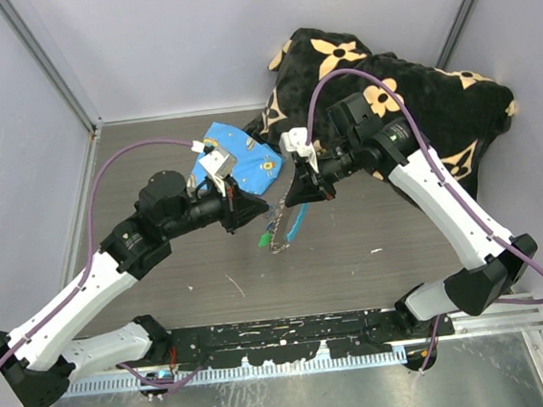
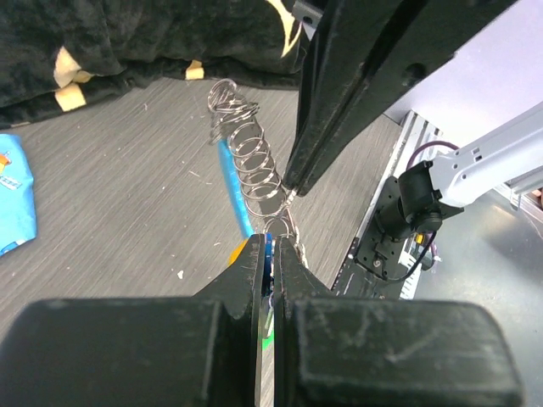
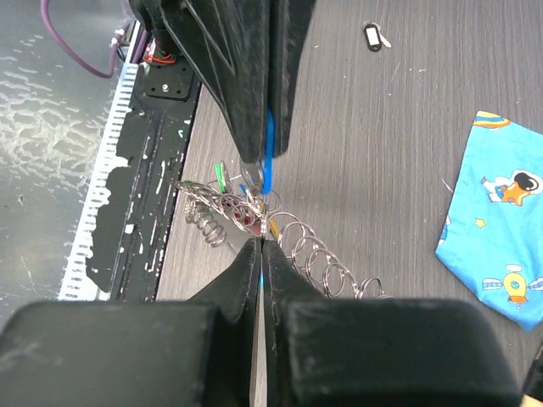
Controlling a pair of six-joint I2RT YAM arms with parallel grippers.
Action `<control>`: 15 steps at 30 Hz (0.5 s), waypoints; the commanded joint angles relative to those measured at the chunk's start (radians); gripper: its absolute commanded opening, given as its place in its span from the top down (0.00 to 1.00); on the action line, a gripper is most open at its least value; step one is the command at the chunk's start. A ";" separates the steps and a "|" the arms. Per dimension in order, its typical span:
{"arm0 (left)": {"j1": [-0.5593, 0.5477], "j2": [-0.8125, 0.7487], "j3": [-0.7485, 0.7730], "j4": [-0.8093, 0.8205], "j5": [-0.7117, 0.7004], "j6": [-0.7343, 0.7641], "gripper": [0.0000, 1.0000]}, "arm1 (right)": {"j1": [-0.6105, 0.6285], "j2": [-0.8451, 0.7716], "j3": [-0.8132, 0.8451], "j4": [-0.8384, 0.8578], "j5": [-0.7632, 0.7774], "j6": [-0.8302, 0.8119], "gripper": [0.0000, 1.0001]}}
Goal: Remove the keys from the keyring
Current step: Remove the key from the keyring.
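Note:
The keyring [image 1: 278, 232] is a chain of thin metal rings with a light-blue curved piece [image 1: 298, 223], held above the table between both grippers. My left gripper [image 1: 255, 212] is shut on its blue part [image 2: 271, 246]. My right gripper [image 1: 295, 199] is shut on the rings [image 3: 267, 227]. In the left wrist view the rings [image 2: 251, 163] stretch away beside the blue piece [image 2: 232, 188]. The keys hang in the bunch: a green head [image 3: 219, 176] and a red head [image 3: 248, 217] show in the right wrist view. A small dark-headed key [image 3: 372, 36] lies apart on the table.
A blue printed cloth [image 1: 243, 158] lies behind the grippers and shows in the right wrist view [image 3: 499, 254]. A black flowered blanket [image 1: 406, 104] fills the back right. A black rail [image 1: 285, 342] runs along the near edge. Grey walls close the left and back sides.

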 commanded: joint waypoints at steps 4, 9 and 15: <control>0.002 -0.069 -0.001 0.061 0.001 0.012 1.00 | -0.028 -0.045 -0.076 0.092 -0.100 0.008 0.95; 0.001 -0.065 0.026 0.050 0.017 0.010 1.00 | -0.028 -0.047 -0.117 0.102 -0.139 -0.016 0.88; 0.002 -0.054 0.079 0.007 0.034 0.017 1.00 | -0.029 -0.050 -0.114 0.093 -0.169 -0.028 0.76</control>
